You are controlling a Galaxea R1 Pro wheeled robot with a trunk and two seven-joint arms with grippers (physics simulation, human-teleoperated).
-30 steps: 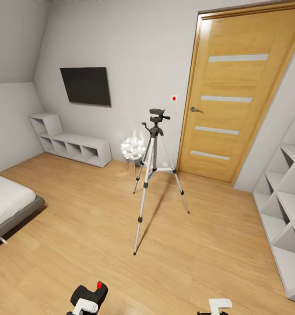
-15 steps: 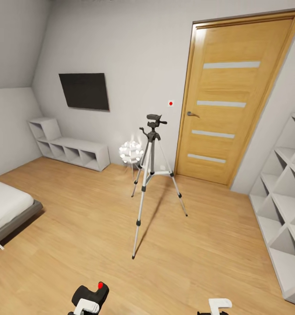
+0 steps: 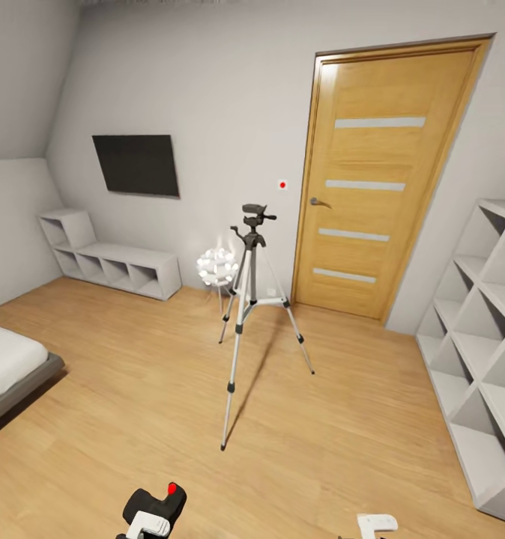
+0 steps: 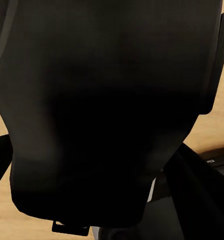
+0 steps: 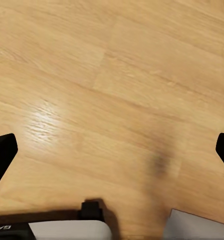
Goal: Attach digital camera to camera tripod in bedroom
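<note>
Left gripper (image 3: 149,524) clenched on the digital camera (image 3: 156,506), low at the near edge of the head view; red button up, black body blocking nearly the whole left wrist view (image 4: 107,110). Right gripper (image 5: 112,150) released, fingertips wide apart over bare wood floor (image 5: 141,75), holding nothing.

Step in hand, by judgement: approach to the camera tripod (image 3: 246,314), still well apart from both grippers, standing mid-floor on three spread legs with the black head (image 3: 254,213) and pan handle on top. Mount not yet started.

To do it well:
- Keep the grasp firm and the camera level, base down.
- Stop short of the nearest leg foot (image 3: 223,448); a base bump likely tips the stand.
- Raise the left arm to head height, come down onto the plate from above.
- Right gripper free to steady a leg if needed.

Room to move:
- Open floor straight ahead.
- Bed (image 3: 9,367) edge at left, cube shelving (image 3: 477,359) at right, both clear of a straight line.
- White lamp (image 3: 217,267) just behind the tripod, door (image 3: 372,187) beyond; no reason to go past the stand.
</note>
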